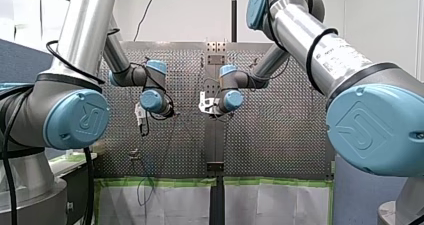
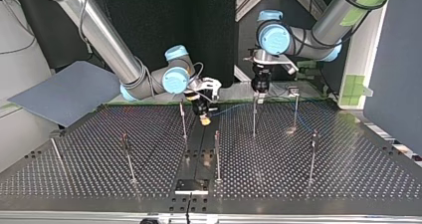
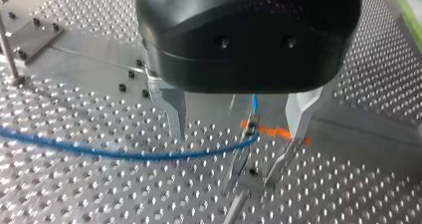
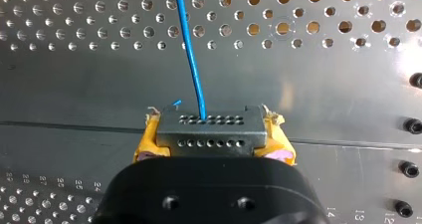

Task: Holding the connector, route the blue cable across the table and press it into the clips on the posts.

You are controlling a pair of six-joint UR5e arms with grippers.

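My right gripper [image 4: 211, 134] is shut with its yellow pads on a grey connector [image 4: 209, 119]. The blue cable [image 4: 191, 59] leaves the connector and runs ahead over the perforated table. In the top view this gripper [image 2: 203, 115] hangs low beside a thin post [image 2: 183, 119]. My left gripper [image 3: 238, 133] is open, with its metal fingers [image 3: 171, 104] on either side of a post's clip [image 3: 252, 124]. The blue cable [image 3: 124, 155] reaches that clip from the side. In the top view my left gripper [image 2: 260, 87] sits just above that post [image 2: 254, 117].
Several more thin posts stand on the table, among them one [image 2: 295, 109] near my left gripper and two nearer the top view's front, post [image 2: 217, 154] and post [image 2: 313, 154]. A dark centre strip [image 2: 191, 185] ends in a small plate.
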